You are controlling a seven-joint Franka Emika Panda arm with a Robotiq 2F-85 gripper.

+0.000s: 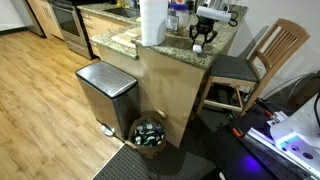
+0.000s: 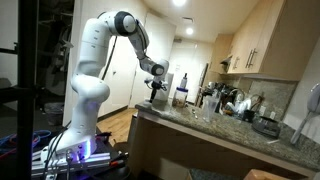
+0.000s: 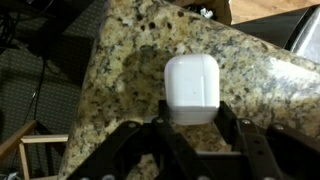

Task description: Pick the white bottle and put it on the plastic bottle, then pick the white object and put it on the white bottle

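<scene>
In the wrist view the white bottle [image 3: 191, 88], a rounded-square white shape seen from above, is held just above the speckled granite counter [image 3: 120, 60]. My gripper [image 3: 193, 122] is shut on its near end, one black finger [image 3: 160, 132] on each side. In both exterior views the gripper [image 1: 203, 38] [image 2: 155, 92] hangs low over the counter's end, and the bottle shows as a small white shape in the first but is not clear in the second. A bottle with blue on it [image 1: 177, 15] stands just behind; I cannot tell if it is the plastic bottle. The white object is in the wrist view.
A tall white paper towel roll [image 1: 152, 20] stands on the counter beside the gripper. Below are a steel bin [image 1: 107, 95] and a round basket [image 1: 150, 133]. A wooden chair [image 1: 262, 58] stands at the counter's end. Kitchen items [image 2: 235, 105] crowd the counter farther along.
</scene>
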